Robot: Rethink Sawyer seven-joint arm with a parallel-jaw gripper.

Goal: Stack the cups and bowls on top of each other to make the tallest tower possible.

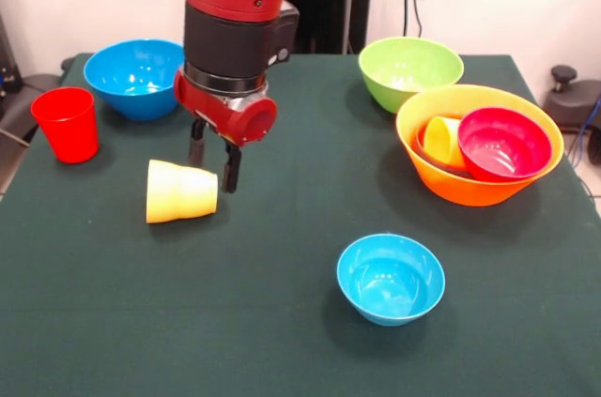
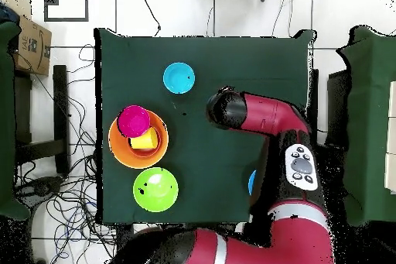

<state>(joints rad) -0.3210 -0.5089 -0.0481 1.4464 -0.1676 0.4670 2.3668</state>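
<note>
Arm pose: red and black arm (image 1: 235, 12) is reaching down from above over the green table (image 1: 282, 322); in the overhead view it is bending across the table's right half.
Gripper: gripper (image 1: 213, 155) is hanging low over the table, its two dark fingers (image 1: 231, 170) standing apart and holding nothing.
Yellow cup: tipped yellow cup (image 1: 181, 191) is lying on its side just beside the fingers, apart from the pile; whether a finger is touching it cannot be told.
Red cup: red cup (image 1: 67, 124) is standing upright near the table edge, beside the blue bowl (image 1: 137, 77).
Pile: large orange bowl (image 1: 479, 144) is holding a crimson bowl (image 1: 503, 144) and a second yellow cup (image 1: 441, 139), side by side and tilted.
Green bowl: lime green bowl (image 1: 410, 71) is sitting just behind the orange bowl, the rims appearing to overlap.
Small bowl: light-blue bowl (image 1: 391, 278) is standing alone toward the near edge, well apart from the others.
Overhead view: arm is covering the fallen cup and most of the blue bowl.
</note>
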